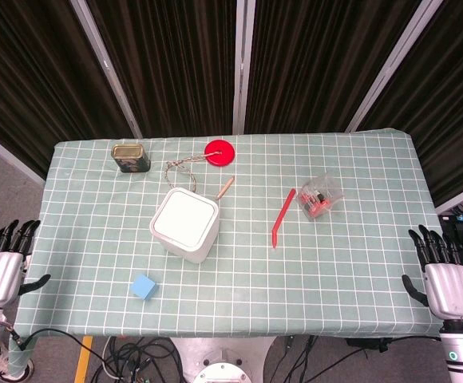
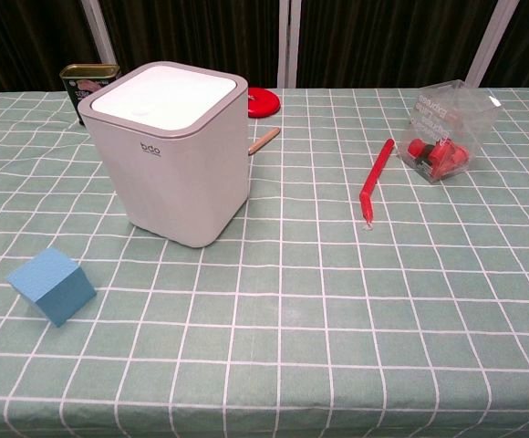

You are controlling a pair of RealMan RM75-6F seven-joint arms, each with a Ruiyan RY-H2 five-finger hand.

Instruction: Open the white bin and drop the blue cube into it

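The white bin (image 1: 185, 225) (image 2: 169, 151) stands near the table's middle with its lid down. A blue cube (image 1: 143, 287) (image 2: 51, 285) lies on the checked cloth in front of the bin, toward the left. My left hand (image 1: 0, 267) hangs off the table's left edge, fingers spread, holding nothing. Off the right edge my right hand (image 1: 443, 275) is likewise spread and empty. Neither hand shows in the chest view.
A red pen-like tool (image 1: 282, 217) (image 2: 374, 181) lies right of the bin. Farther right is a clear box with red parts (image 1: 320, 198) (image 2: 445, 130). Behind the bin are a tin can (image 1: 130, 156) (image 2: 84, 80), a red disc (image 1: 220, 152) (image 2: 263, 102), a wooden stick (image 1: 226, 187) (image 2: 264, 141) and coiled string (image 1: 182, 171).
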